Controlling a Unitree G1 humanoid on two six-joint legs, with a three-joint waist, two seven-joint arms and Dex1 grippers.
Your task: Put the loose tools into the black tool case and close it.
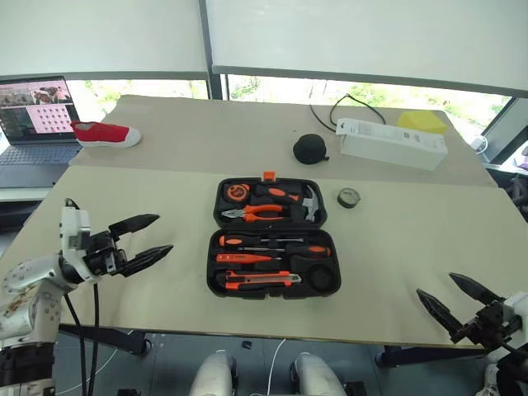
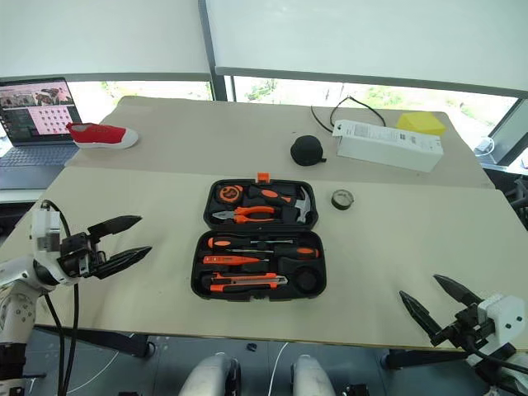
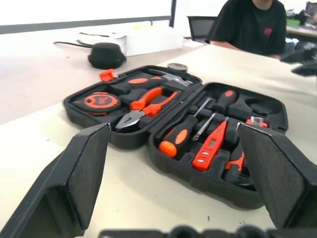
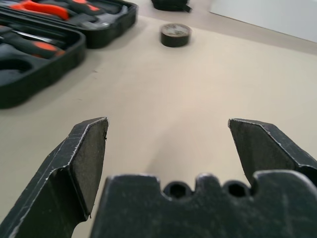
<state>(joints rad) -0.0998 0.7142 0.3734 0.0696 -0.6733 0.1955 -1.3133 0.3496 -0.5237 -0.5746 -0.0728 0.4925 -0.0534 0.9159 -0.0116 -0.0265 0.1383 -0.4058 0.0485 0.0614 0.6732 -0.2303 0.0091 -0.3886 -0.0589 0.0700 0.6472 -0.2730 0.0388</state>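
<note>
The black tool case (image 1: 212,272) lies open at the table's middle, with its orange latch (image 1: 268,175) on the far side. Its near half holds two screwdrivers (image 1: 307,250), a slim orange tester (image 1: 243,258) and a utility knife (image 1: 260,281). A small dark tape roll (image 1: 348,197) lies loose on the table, just right of the case's far half. My left gripper (image 1: 164,233) hovers left of the case, open and empty, pointing toward it. My right gripper (image 1: 435,283) is open and empty near the table's front right edge, well away from the tape roll (image 4: 176,34).
Pliers (image 1: 262,212), a hammer (image 1: 309,202) and a tape measure (image 1: 238,192) fill the case's far half. Behind it sit a round black pouch (image 1: 308,148), a white box (image 1: 390,142) with a cable, and a yellow object (image 1: 422,121). A red shoe (image 1: 106,134) and a laptop (image 1: 37,115) are far left. A person (image 3: 252,25) sits beyond the table.
</note>
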